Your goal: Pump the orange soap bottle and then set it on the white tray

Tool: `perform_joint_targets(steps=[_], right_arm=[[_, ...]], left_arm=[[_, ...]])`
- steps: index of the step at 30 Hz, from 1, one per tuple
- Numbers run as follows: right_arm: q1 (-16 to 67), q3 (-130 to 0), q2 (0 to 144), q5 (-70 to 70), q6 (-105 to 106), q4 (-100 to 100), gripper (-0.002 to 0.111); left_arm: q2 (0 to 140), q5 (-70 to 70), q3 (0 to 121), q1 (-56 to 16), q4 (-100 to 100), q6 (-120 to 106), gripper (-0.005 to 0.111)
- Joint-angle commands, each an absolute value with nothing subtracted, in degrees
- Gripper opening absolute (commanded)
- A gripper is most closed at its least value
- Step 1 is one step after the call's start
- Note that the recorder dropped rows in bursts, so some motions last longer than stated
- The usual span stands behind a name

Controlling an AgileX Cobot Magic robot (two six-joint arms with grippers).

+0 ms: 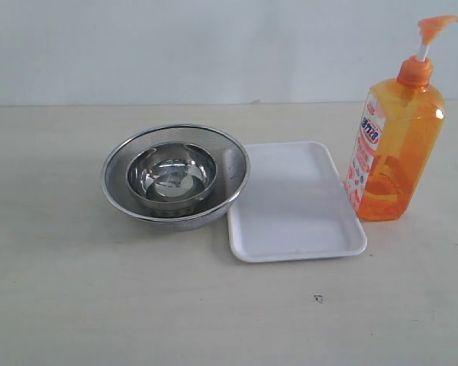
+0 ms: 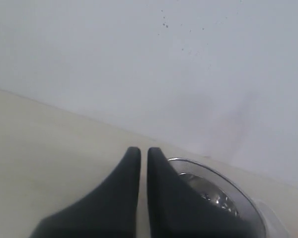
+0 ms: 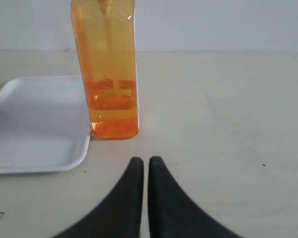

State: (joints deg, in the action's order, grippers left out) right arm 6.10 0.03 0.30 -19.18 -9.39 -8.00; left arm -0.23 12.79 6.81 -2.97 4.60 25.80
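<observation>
My right fingers [image 3: 133, 193] are pressed together, empty; my left fingers [image 2: 130, 178] too. Just ahead of the right ones stands the orange soap bottle [image 3: 111, 84], beside the white tray [image 3: 35, 124]. It looks part full, so I think light but tippy, and smooth. I would hold its flat sides around the middle.
</observation>
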Motion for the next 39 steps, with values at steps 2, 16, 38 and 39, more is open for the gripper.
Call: perform_joint_targets(steps=[2,16,38,39], right_arm=[[5.82,0.00,0.00,-19.06,-9.10,-8.07,0.000],[5.82,0.00,0.00,-19.06,-9.10,-8.07,0.000],[5.82,0.00,0.00,-19.06,-9.10,-8.07,0.000],[5.82,0.00,0.00,-19.06,-9.10,-8.07,0.000]], left_arm=[[0.00,8.93,7.17,-2.94,3.47,27.26,0.005],[0.00,-16.75,7.17,-2.94,5.66,33.40,0.005],[65.99,-49.06,51.58,-4.83,70.30,76.65,0.005],[70.98,-49.51,53.28,-7.33,73.06,74.02,0.005]])
